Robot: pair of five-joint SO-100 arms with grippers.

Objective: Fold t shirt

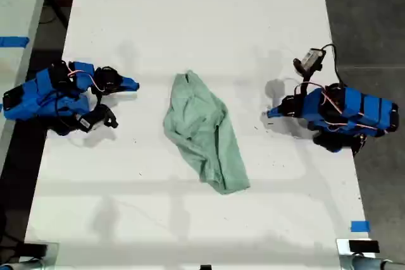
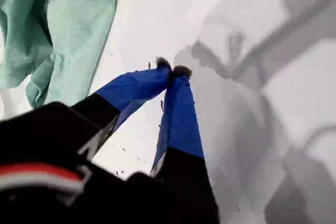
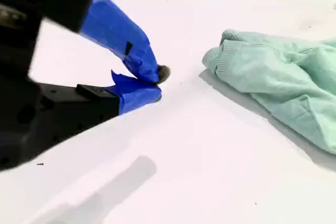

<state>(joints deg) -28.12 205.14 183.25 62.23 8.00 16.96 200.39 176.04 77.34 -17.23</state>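
Note:
The pale mint-green t shirt [image 1: 202, 131] lies crumpled in a long diagonal heap at the middle of the white table [image 1: 190, 11]. My first gripper [image 1: 271, 114] rests low on the table at the exterior view's right. It is shut, tips together [image 2: 172, 70], with nothing held, and the t shirt [image 2: 68, 24] lies apart from it. At the exterior view's left my second gripper [image 1: 134, 85] is also shut and holds nothing [image 3: 157, 80]. It lies a short gap from the t shirt's ribbed end [image 3: 278, 82].
A small grey module on a cable [image 1: 310, 60] sits beside the first arm. Blue tape marks [image 1: 359, 226] [image 1: 12, 42] show near the table's edges. Dark floor borders the table at the exterior view's right, and another pale surface stands at its left.

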